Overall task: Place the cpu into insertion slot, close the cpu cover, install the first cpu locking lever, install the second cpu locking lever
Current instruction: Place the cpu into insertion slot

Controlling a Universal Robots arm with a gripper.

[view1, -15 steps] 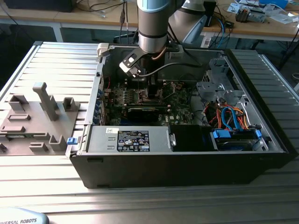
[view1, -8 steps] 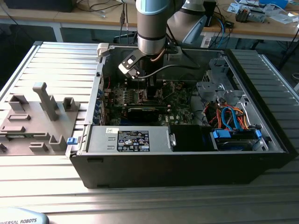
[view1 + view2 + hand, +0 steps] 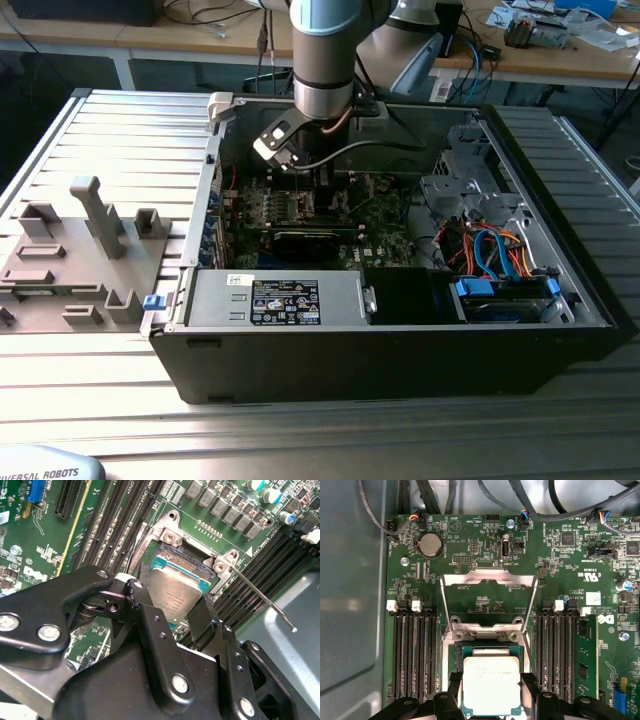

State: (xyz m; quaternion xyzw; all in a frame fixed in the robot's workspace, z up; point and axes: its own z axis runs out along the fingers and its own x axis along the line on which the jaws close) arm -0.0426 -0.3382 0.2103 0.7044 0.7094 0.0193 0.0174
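In the second wrist view the gripper is showing matte black link plates with rounded edges and bright bolt heads. Its two fingers are pressing against opposite edges of the cpu, closed on it. The cpu is showing a flat, square, brushed silver-grey top with a thin green border. It is sitting between the fingers, directly over the insertion slot; whether it is fully seated cannot be told. The slot is showing a dark square bed inside a bright silver metal rim with screw heads at its corners.

In the first wrist view the cpu cover, a thin silver frame with a square window, is standing open beyond the slot on the side away from the fingers. The green motherboard is showing through its window. A thin wire locking lever is angling away from one corner of the rim. Long black memory slots are flanking the socket on both sides.

In the exterior view the arm is reaching down into the open black computer case, which is resting on a ribbed metal worktop.
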